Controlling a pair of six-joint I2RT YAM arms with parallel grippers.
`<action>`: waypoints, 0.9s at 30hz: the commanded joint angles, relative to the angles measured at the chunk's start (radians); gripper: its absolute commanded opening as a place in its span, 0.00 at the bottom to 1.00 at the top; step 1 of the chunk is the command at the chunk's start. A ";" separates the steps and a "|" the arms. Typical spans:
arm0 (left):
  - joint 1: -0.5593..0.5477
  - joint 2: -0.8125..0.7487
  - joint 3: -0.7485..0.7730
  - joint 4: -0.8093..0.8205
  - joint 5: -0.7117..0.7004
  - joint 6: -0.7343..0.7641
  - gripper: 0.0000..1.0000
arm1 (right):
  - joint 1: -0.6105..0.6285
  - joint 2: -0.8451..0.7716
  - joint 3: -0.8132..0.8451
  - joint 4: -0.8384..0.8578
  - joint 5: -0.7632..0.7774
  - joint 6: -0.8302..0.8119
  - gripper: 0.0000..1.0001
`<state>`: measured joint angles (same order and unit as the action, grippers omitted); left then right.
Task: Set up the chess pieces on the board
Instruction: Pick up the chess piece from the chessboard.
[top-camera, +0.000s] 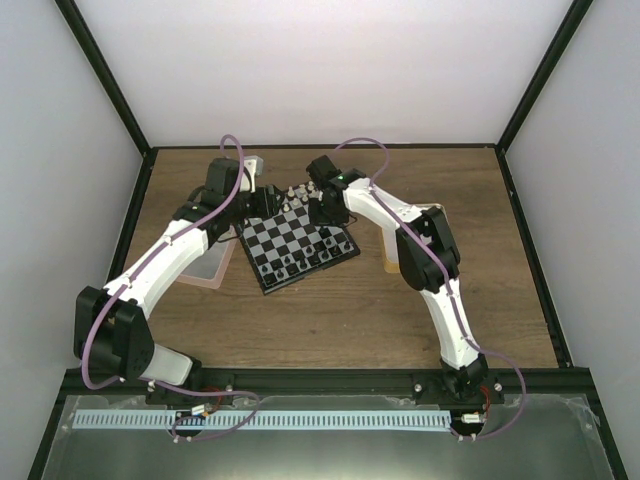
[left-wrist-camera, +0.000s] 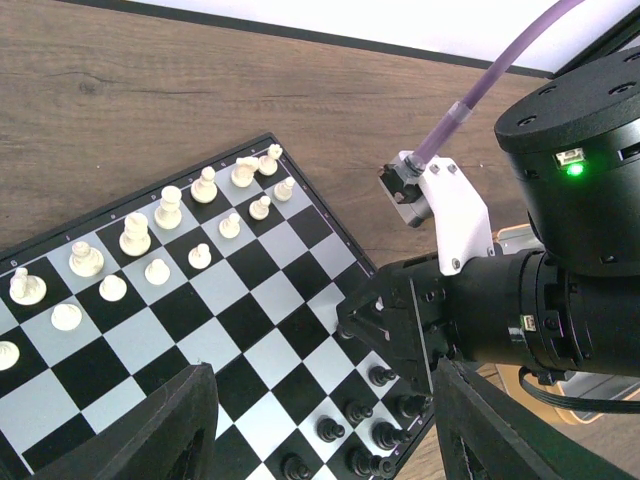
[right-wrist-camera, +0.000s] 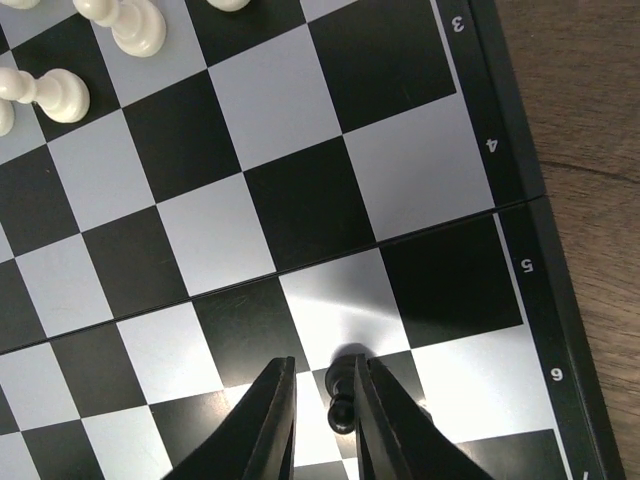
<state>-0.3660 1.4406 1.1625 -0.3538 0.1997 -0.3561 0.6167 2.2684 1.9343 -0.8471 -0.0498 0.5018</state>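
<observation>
The board (top-camera: 300, 250) lies turned at an angle in the middle of the table. White chess pieces (left-wrist-camera: 135, 235) stand in two rows along its far side, and black chess pieces (left-wrist-camera: 355, 410) stand in rows along its near side. My right gripper (right-wrist-camera: 323, 365) is low over the board, its fingers straddling a black pawn (right-wrist-camera: 342, 400). The pawn touches the right finger, and a narrow gap shows beside the left one. My left gripper (left-wrist-camera: 320, 440) hovers above the board, open wide and empty, just left of the right gripper (left-wrist-camera: 365, 325).
A pale translucent tray (top-camera: 210, 265) sits under the left arm beside the board. A tan container (top-camera: 390, 262) lies at the board's right, partly behind the right arm. Black frame posts and white walls enclose the table.
</observation>
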 joint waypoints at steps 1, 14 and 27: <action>0.006 0.006 -0.006 -0.001 -0.003 0.006 0.61 | 0.011 0.025 0.046 -0.012 0.038 -0.006 0.18; 0.007 0.005 -0.009 -0.001 0.000 0.005 0.61 | 0.014 0.040 0.039 -0.027 0.049 -0.004 0.07; 0.008 0.001 -0.006 0.001 0.000 0.007 0.62 | 0.013 -0.093 -0.067 -0.020 0.214 0.084 0.01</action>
<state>-0.3660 1.4406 1.1625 -0.3538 0.1997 -0.3565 0.6193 2.2662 1.8946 -0.8562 0.0967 0.5488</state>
